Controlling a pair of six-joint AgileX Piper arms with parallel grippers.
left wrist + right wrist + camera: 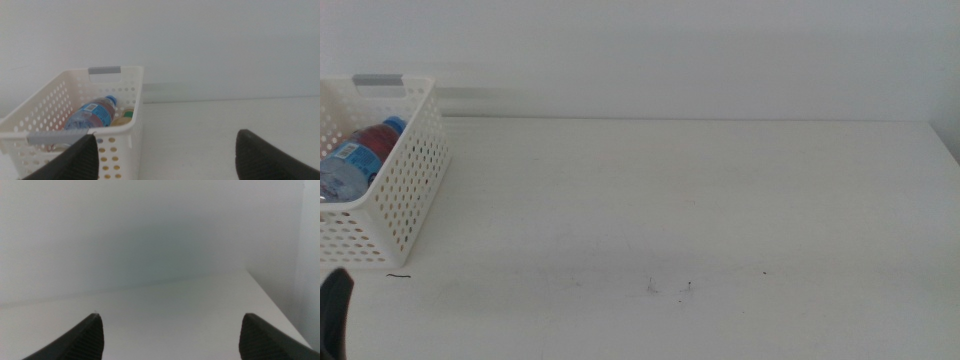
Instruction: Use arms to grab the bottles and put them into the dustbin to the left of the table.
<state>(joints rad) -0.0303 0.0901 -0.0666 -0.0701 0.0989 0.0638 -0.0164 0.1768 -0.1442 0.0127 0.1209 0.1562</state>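
The water bottle (355, 158), red can (378, 143) and tea bottle (121, 119) are being held inside the dustbin (405, 190) at nine o'clock on the table (700, 220), while the left gripper (165, 156) and right gripper (170, 337) are being kept wide open, empty.

The white perforated dustbin (405, 190) with a grey strip on its rim sits at the worktop's (700, 200) far left. Inside it lies the clear water bottle (350, 160), blue cap up-slope, with the red can (378, 143) just beside it and the tea bottle's (121, 119) yellowish end close by.
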